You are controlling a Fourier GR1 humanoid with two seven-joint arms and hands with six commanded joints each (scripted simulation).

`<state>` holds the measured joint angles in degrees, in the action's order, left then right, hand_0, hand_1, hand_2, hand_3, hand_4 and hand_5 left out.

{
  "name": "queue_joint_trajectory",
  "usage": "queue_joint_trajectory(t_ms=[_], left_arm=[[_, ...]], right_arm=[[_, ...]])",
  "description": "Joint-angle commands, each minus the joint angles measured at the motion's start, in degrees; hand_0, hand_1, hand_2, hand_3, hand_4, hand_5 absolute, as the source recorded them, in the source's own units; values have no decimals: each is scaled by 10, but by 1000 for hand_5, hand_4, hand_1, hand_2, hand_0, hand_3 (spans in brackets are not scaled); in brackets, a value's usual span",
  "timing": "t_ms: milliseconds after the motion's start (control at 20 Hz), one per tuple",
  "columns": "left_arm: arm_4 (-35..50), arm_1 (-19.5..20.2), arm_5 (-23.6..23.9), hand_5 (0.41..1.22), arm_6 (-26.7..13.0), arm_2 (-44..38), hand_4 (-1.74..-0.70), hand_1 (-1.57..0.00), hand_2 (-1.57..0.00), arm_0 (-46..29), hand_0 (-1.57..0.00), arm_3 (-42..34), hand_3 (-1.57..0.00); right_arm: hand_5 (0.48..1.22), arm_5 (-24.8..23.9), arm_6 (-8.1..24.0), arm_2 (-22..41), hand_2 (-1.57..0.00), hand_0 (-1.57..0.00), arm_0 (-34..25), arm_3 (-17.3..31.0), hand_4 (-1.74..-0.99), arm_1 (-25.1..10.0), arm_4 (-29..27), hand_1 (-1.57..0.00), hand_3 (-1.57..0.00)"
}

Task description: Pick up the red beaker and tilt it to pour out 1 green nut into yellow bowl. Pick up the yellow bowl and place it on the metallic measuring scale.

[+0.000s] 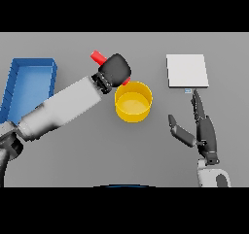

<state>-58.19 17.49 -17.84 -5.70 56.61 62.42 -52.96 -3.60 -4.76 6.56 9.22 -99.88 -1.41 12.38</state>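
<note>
**Pour stage: red beaker tilted at the rim of the yellow bowl**

The right hand (202, 131) is seen nearest the lower edge, resting on the grey tabletop (73, 155) with its fingers straight and its thumb spread to the side; nothing is held. Its fingertips point toward the metallic measuring scale (187, 71), a pale square plate that lies just beyond them.

The left hand (115, 70) is closed around the red beaker (98, 57), and most of the beaker is covered by it. One red end projects up and to the left of the hand; a small red edge shows at the hand's lower right, touching or overlapping the far rim of the yellow bowl (133, 102). The long axis is therefore judged to run diagonally from upper left to lower right, well tipped from upright. Which end is the mouth cannot be confirmed, though the lower end beside the bowl is the likely one. No green nut is visible in the bowl or elsewhere.

A blue bin (29, 85) stands at the far left, partly behind the left arm.

Risks are judged as follows:
- Only one nut is required; a steeper tilt may release several at once.
- The lower end sits at the bowl's rim, not over its centre, so a nut may strike the rim and roll onto the tabletop.
- Contact between beaker and rim may push the bowl away from the scale.
</note>
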Motion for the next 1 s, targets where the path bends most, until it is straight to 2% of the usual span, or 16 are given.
queue_joint_trajectory(t_ms=[0,250,550,650,750,950], left_arm=[[-8,-1,-13,1220,-1,12,-1736,-1571,-1571,7,-1571,-3,-1539],[-33,-7,-6,1221,22,61,-1739,-1571,-1571,48,-1571,27,-1561],[-61,-21,-40,1221,48,128,-1735,-1571,-1571,99,-1571,47,-1568],[-71,-20,-30,1221,66,150,-1734,-1571,-1571,115,-1571,62,-1569],[-78,-20,-21,1221,78,166,-1735,-1571,-1571,127,-1571,66,-1570],[-76,-15,-20,1221,96,180,-1731,-1571,-1571,160,-1571,75,-1571]], right_arm=[[631,-3,-2,-1,1,1,0,1,-1291,-1,2,1,1],[593,-10,-1,1,1,1,7,10,-1276,0,16,1,1],[585,-19,-3,4,1,1,3,11,-1216,0,30,1,1],[591,-20,3,2,1,1,-2,10,-1204,-4,32,1,1],[592,-19,-15,9,1,1,4,17,-1210,-2,38,1,1],[592,-28,-15,8,1,1,2,15,-1206,-3,47,1,1]])
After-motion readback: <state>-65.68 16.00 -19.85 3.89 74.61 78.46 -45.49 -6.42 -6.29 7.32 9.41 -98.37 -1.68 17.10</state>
